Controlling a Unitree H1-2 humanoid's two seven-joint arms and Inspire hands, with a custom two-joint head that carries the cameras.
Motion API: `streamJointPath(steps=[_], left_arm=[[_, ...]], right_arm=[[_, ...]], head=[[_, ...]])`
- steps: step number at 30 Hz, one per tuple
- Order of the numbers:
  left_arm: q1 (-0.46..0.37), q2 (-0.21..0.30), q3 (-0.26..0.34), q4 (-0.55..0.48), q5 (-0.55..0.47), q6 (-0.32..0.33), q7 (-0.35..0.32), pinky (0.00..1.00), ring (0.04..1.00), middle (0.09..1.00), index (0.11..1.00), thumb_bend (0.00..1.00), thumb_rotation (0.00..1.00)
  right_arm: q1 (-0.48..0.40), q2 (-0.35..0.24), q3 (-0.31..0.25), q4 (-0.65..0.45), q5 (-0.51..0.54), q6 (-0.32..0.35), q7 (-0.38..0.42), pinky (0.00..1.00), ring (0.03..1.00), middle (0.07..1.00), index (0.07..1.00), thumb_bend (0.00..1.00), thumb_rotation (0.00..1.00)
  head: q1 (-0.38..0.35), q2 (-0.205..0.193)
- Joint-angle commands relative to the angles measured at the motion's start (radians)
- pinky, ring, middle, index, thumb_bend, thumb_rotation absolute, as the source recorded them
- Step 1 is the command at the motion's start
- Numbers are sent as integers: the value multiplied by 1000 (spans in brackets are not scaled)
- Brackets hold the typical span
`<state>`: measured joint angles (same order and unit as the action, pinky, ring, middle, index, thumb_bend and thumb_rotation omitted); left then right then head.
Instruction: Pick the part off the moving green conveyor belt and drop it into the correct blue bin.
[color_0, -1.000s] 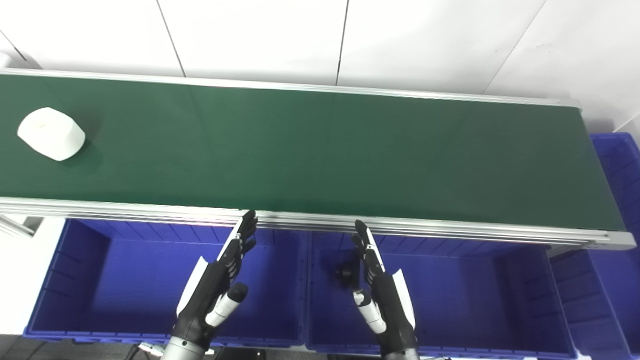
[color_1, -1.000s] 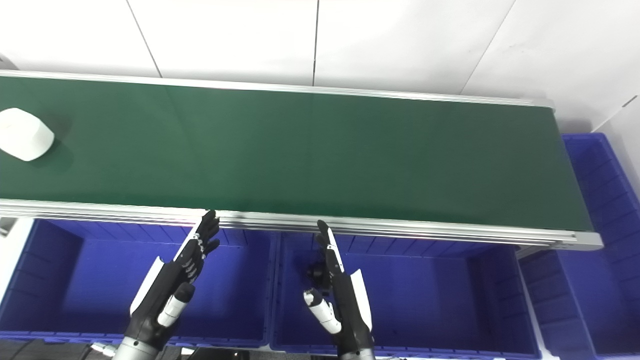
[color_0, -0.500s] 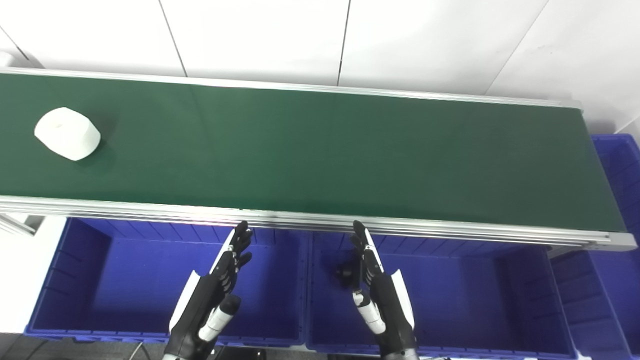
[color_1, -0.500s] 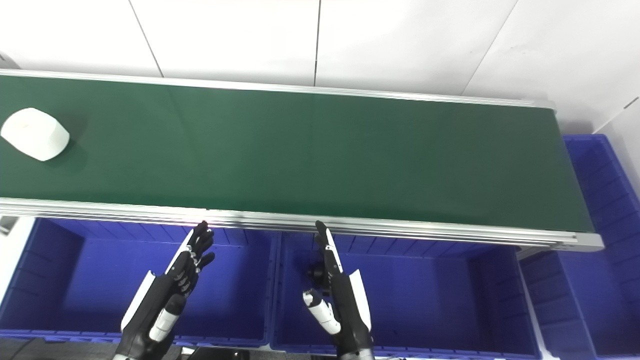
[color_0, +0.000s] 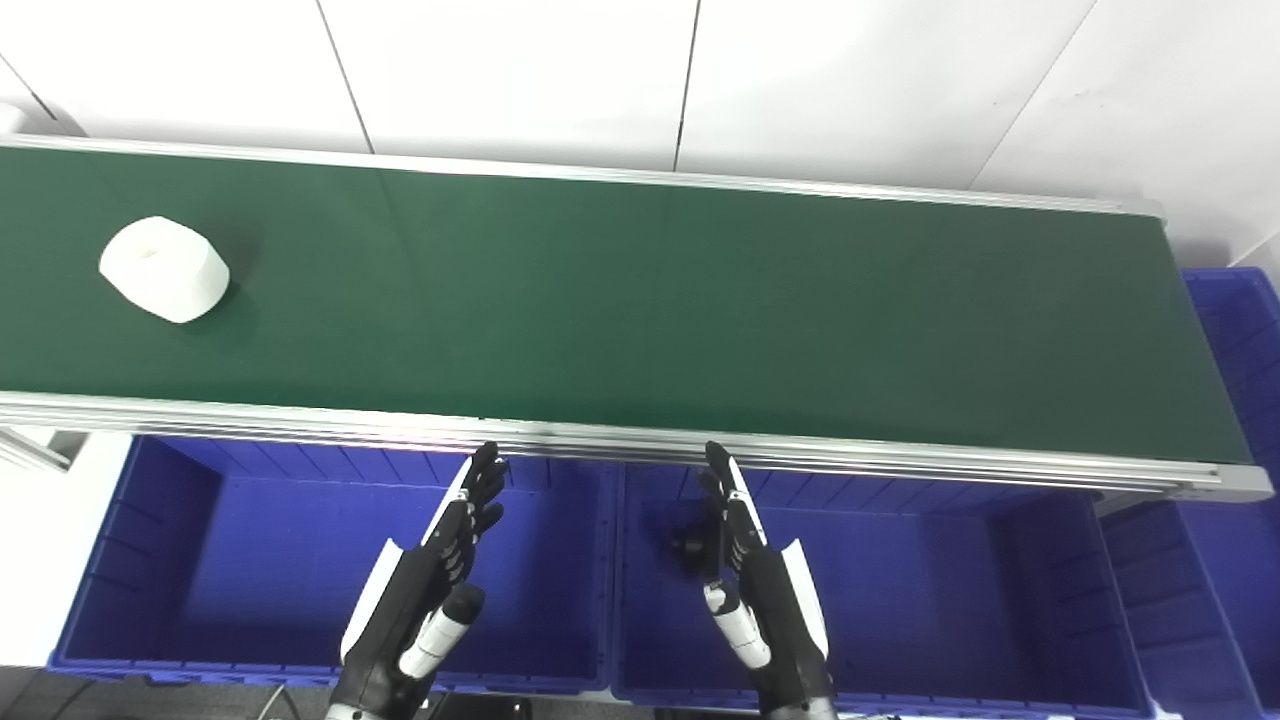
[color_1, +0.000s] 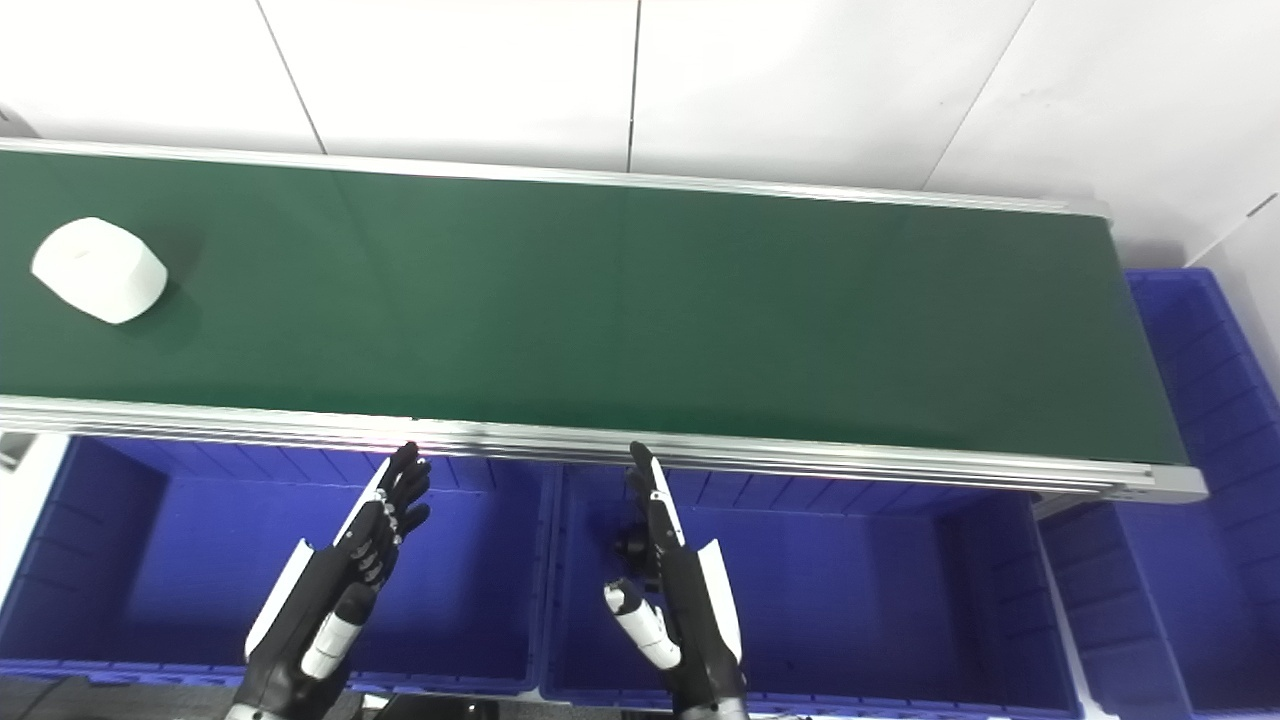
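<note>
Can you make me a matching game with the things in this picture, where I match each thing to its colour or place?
Things:
1. part
2. belt
3. bins
4. left hand

Colour or place:
A. blue, below the belt's near edge
B. white, on the left end of the belt
C. black and white, open over a bin
D. green, long, running left to right

Pairs: 1-B, 2-D, 3-A, 4-C
</note>
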<state>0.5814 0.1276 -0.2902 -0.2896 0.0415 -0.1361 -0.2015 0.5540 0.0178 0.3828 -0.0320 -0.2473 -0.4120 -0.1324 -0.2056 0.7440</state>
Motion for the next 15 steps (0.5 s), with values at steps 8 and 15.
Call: streamJointPath(steps=[8,15], left_arm=[[-11,-12,-26,34,15,-56,2,992,999,992,983,961,933],[-24,-10,-42,77,1,-93,-5,994,1000,1000,1000,923,914]], right_arm=[[5,8,14,10,15,-55,1,965,967,1000,1000,875,974],[-1,-3,12,31,22,-56,-2,966,965,1000,1000,896,981]], head=[[74,-73],[85,-132]])
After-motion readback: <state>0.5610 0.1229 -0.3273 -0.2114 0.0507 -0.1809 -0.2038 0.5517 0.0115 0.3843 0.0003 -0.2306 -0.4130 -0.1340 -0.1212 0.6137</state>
